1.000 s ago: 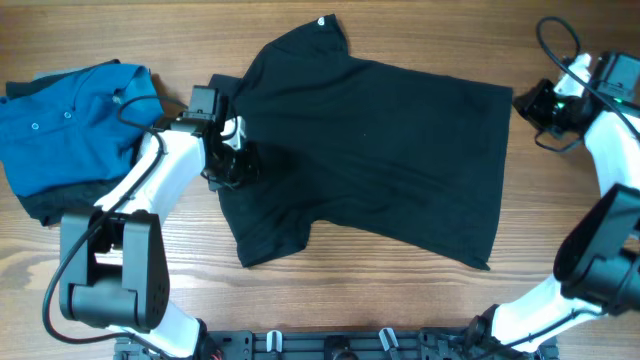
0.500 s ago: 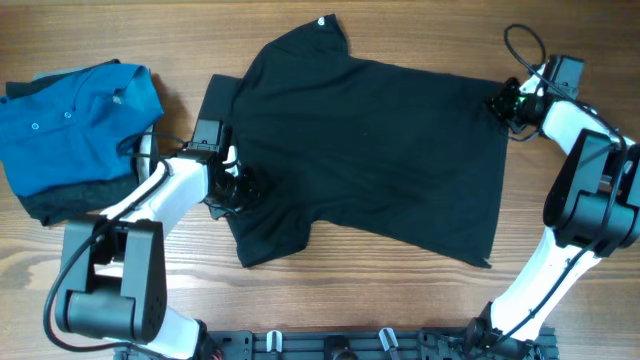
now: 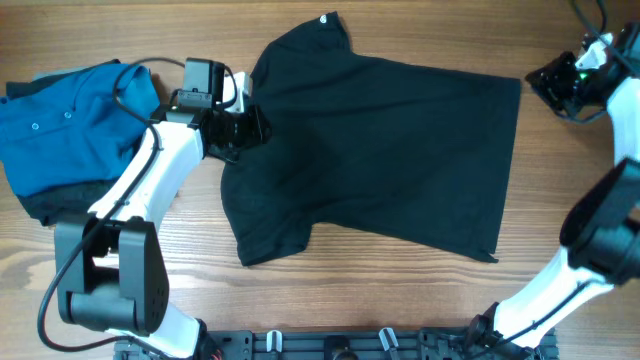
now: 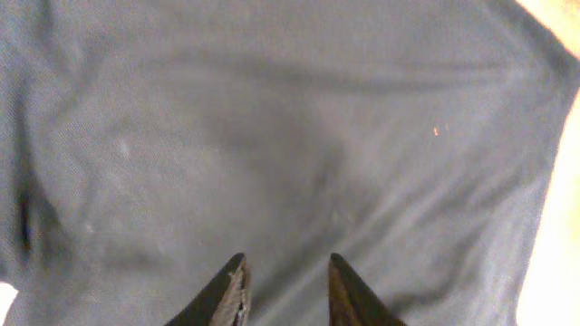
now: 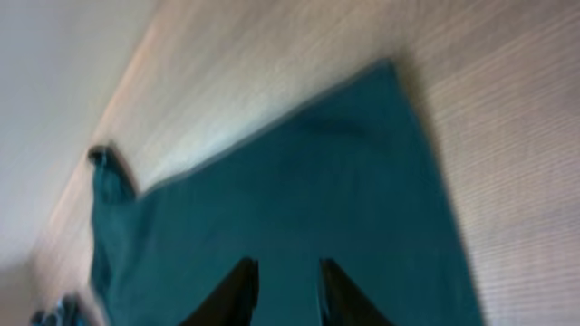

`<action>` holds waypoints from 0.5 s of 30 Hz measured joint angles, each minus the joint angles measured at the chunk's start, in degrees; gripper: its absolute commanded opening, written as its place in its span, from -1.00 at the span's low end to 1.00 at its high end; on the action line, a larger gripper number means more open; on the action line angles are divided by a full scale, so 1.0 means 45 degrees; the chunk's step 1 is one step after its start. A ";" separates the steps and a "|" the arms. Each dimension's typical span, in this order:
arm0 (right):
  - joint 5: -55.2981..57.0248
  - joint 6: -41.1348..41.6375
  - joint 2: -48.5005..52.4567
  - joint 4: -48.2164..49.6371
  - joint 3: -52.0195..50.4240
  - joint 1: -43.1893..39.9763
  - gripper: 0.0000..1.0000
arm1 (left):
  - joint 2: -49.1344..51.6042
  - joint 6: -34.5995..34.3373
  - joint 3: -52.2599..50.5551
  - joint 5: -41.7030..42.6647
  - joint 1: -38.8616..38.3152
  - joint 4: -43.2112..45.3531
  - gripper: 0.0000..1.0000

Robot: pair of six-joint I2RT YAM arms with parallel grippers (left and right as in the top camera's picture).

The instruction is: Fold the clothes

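The clothes, a black short-sleeved shirt (image 3: pixel 380 150), lie spread flat across the middle of the table, with a small white mark (image 3: pixel 322 20) at the far edge. My left gripper (image 3: pixel 258 125) hovers over the shirt's left sleeve area. In the left wrist view its fingertips (image 4: pixel 285 263) stand slightly apart over the fabric (image 4: pixel 290 136), open, with nothing pinched. My right gripper (image 3: pixel 532 80) sits just right of the shirt's far right corner. In the right wrist view it (image 5: pixel 288 264) is open and empty, looking along the shirt (image 5: pixel 290 199).
A blue button-up shirt (image 3: pixel 70 120) lies crumpled at the far left on top of a dark grey garment (image 3: pixel 45 205). Bare wooden table (image 3: pixel 350 290) shows along the near side and right of the shirt.
My left gripper moved from the shirt's lower left side up toward the sleeve. My right gripper let go of the far right corner, opened, and drew back to the right.
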 measured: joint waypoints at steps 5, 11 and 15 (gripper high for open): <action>0.2021 -0.0384 -0.0631 -0.4653 -0.1229 0.1010 -0.31 | 0.1127 0.0850 0.0024 -0.1132 0.0000 0.1608 -0.63; 0.4153 -0.0325 -0.0418 -0.0753 -0.5853 0.1676 -0.91 | 0.1943 0.1054 0.0019 -0.1409 0.0000 0.1569 -0.53; 0.4823 -0.0097 -0.0903 0.0243 -0.6518 0.1617 -0.91 | 0.1943 0.1083 0.0019 -0.1409 0.0000 0.1307 0.47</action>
